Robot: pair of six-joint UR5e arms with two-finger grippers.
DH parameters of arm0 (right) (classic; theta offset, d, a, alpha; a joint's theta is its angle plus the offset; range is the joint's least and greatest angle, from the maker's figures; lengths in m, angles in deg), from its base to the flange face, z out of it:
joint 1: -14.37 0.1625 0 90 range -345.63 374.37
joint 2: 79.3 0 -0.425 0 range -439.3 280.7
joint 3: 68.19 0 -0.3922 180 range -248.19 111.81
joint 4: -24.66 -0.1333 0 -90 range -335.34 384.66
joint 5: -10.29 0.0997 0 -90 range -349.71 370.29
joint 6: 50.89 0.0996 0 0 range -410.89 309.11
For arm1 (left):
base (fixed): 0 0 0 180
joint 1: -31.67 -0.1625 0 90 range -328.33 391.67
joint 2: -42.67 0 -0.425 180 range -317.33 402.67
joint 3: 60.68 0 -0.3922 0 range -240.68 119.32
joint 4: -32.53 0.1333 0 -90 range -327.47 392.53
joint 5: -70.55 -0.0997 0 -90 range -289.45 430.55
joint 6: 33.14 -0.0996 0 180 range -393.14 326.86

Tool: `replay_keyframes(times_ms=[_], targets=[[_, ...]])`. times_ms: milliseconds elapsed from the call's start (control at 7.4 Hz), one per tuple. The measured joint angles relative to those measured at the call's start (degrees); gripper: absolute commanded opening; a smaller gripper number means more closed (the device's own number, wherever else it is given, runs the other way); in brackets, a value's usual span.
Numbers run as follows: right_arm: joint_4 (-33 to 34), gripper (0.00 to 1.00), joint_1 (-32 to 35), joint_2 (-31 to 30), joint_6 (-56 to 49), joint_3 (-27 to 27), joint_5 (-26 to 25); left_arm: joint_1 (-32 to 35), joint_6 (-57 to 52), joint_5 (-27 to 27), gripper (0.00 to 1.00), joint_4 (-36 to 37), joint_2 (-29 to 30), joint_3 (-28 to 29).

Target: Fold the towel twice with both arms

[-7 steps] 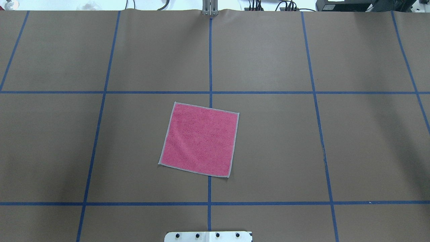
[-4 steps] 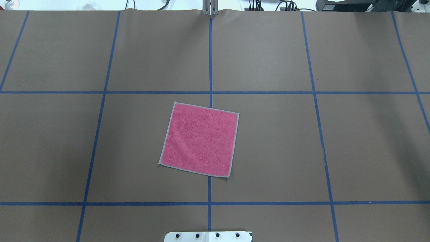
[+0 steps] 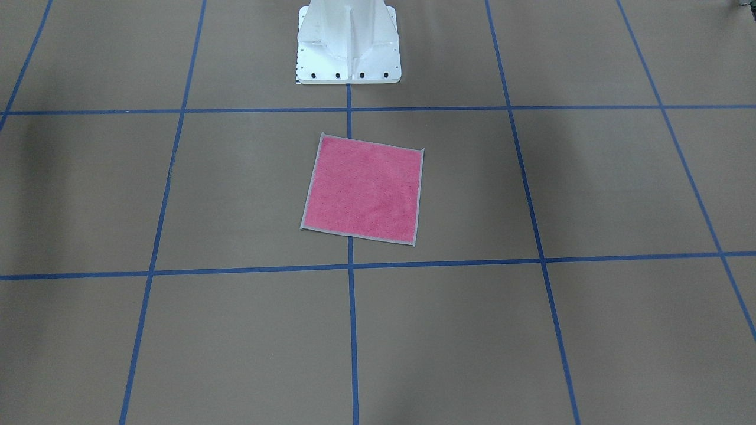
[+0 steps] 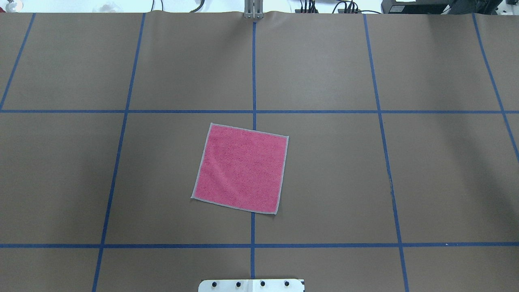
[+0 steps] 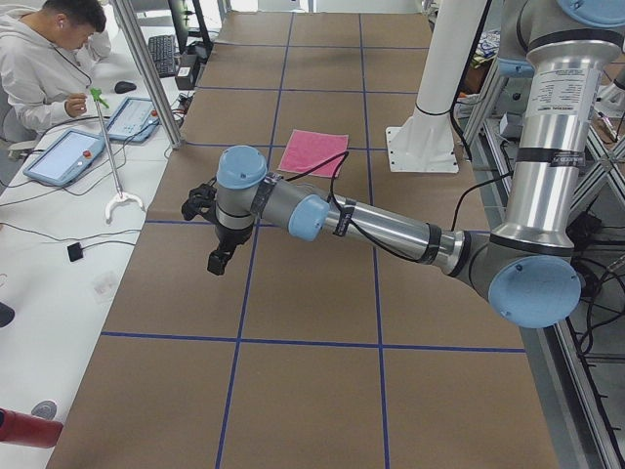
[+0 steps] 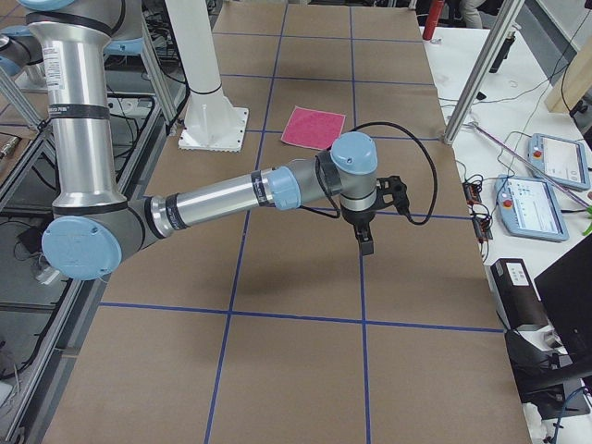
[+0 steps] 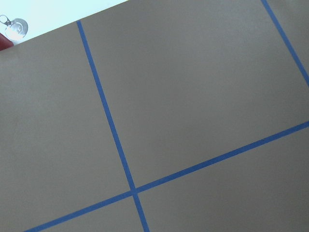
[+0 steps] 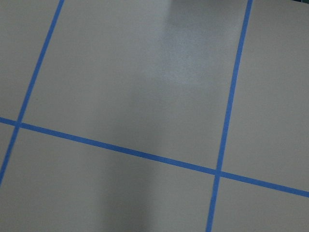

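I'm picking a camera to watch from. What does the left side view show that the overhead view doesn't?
Only the left side view: the left arm stretched over the table, its end effector hanging apart from the towel, and a seated person. Both: dark equipment past the table's edge, the pink towel lying flat, the blue tape grid and the white base.

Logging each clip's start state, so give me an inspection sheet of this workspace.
Surface: brown table, blue tape grid.
Job's things: towel flat, pink side up, unfolded, untouched.
Clutter: nothing seen.
Grippers: left claw and right claw hang over the table's ends, far from towel; both open.
Cables: black cable loops at each wrist.
Surroundings: pedestal; person at side desk; pendants.
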Motion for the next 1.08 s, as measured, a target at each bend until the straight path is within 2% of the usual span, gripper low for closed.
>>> replay_keyframes(times_ms=[405,676,1081], targets=[[-11.4,1.0,-8.3,-0.6,20.8,1.8,-1.4,-12.4,24.2,-0.3,1.0,-11.6,0.1,-2.8],[-18.5,1.0,-17.4,-0.9,37.4,3.8,-7.5,-21.1,44.4,-3.2,1.0,-15.7,0.9,-5.8],[-21.1,0.99,-32.7,-1.5,63.2,12.1,-21.4,-38.5,69.4,-16.8,1.0,-16.5,5.0,-8.9]])
